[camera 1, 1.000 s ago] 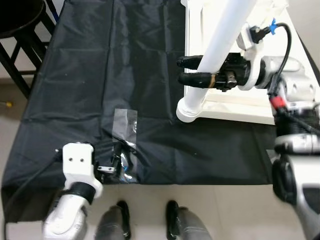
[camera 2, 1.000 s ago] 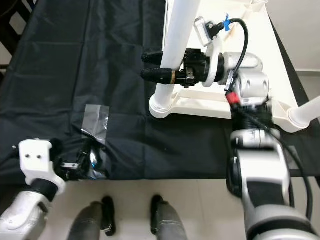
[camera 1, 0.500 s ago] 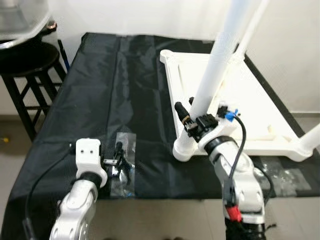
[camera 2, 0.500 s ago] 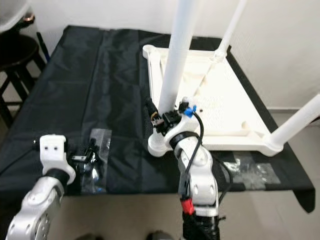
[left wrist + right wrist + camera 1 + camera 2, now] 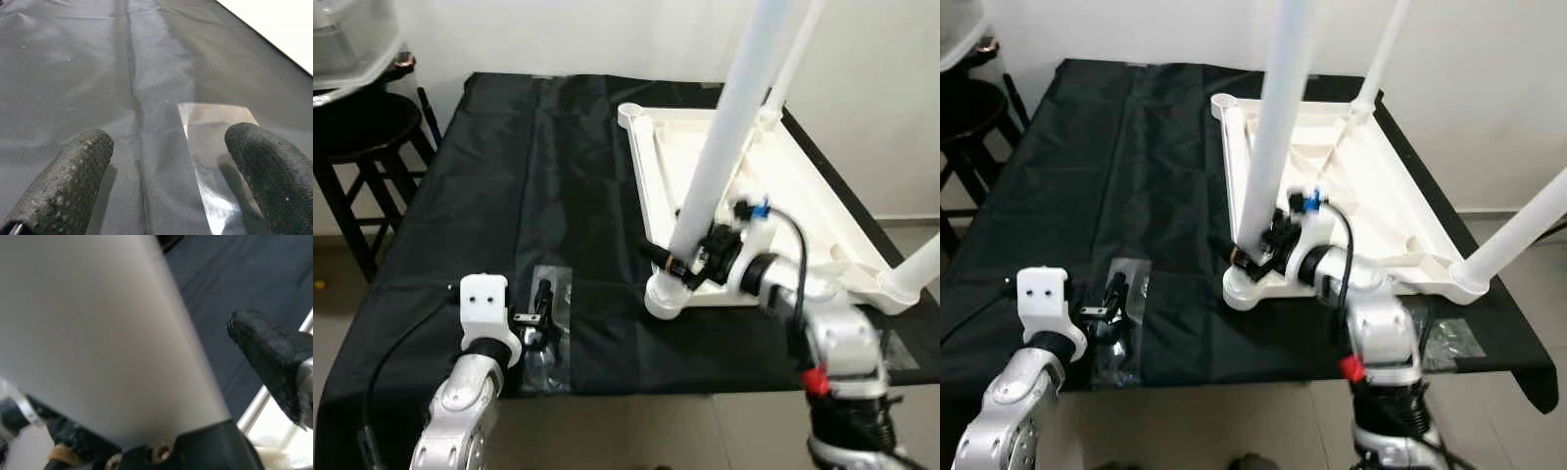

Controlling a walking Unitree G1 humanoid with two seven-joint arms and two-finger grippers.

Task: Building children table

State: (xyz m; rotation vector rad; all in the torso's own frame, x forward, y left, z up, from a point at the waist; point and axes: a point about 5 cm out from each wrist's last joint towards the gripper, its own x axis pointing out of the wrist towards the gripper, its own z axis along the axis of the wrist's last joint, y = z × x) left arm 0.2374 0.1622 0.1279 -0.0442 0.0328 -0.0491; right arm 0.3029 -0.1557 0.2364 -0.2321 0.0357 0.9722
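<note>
A white children's table (image 5: 808,201) lies upside down on the black cloth (image 5: 509,176), its legs pointing up. My right gripper (image 5: 671,262) is at the base of the nearest leg (image 5: 724,147). It stands open, with the leg (image 5: 98,333) between its fingers (image 5: 274,357) and a gap showing at one fingertip. My left gripper (image 5: 544,305) hovers open near the front edge, over a clear plastic bag (image 5: 548,352). In the left wrist view the bag (image 5: 215,132) lies flat below the spread fingers (image 5: 68,186).
A black stool (image 5: 362,127) stands left of the table. Two more white legs rise at the back (image 5: 798,49) and the front right (image 5: 920,269). Another clear plastic piece (image 5: 1449,338) lies near the front right edge.
The camera has tilted up and shifted. My right arm has swung so the forearm now comes in from the right, with the gripper still at the leg's base. The left gripper stays over the bag.
</note>
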